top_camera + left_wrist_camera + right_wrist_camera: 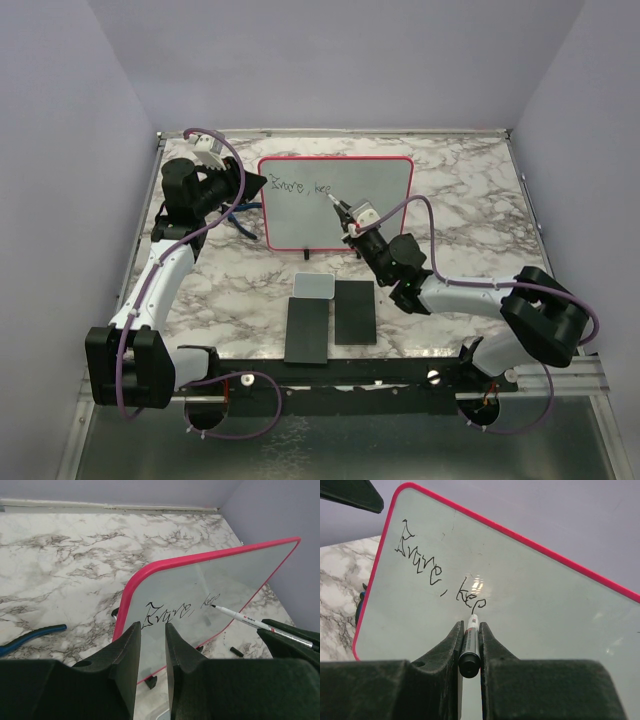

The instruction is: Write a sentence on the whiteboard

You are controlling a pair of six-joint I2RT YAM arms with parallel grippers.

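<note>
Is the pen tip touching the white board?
Touching. In the right wrist view the marker puts its tip on the whiteboard exactly where the last letter's ink ends, with no gap.

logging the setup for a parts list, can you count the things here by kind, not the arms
whiteboard: 1
marker: 1
black slabs: 2
grey-white pad: 1
blue-handled pliers: 1
total: 6

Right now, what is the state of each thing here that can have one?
whiteboard: upright, left edge free.
sentence: begun, not finished.
marker: uncapped, tip at the board.
left fingers: nearly shut, empty.
right fingers: shut on the marker.
</note>
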